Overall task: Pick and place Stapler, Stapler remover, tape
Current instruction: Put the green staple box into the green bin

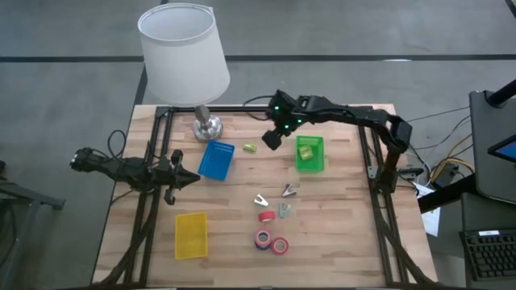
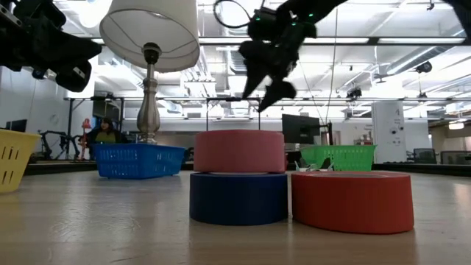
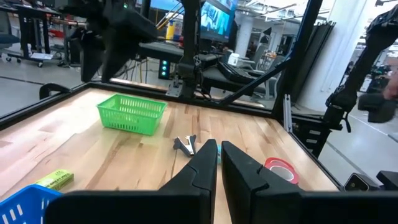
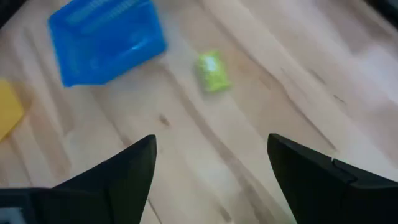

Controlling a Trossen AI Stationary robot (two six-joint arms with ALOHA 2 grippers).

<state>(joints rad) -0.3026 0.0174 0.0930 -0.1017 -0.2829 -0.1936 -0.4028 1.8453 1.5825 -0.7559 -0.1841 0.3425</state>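
A small green stapler (image 1: 250, 147) lies flat on the wooden table between the blue tray (image 1: 216, 159) and the green tray (image 1: 310, 155); it also shows in the right wrist view (image 4: 211, 71). Small metal staple removers (image 1: 260, 200) (image 1: 289, 190) lie mid-table. Red and pink tape rolls (image 1: 266, 215) (image 1: 263, 238) (image 1: 280, 246) lie nearer the front; in the low view a pink roll (image 2: 239, 151) sits on a blue one (image 2: 239, 199). My right gripper (image 1: 272, 141) is open and empty, in the air close beside the stapler. My left gripper (image 1: 192, 178) is shut and empty at the table's left.
A lamp (image 1: 205, 125) with a white shade stands at the far left. A yellow tray (image 1: 191, 234) lies at the front left. A pale green thing lies in the green tray. Black frame rails (image 1: 153, 161) run along the table's left and right sides.
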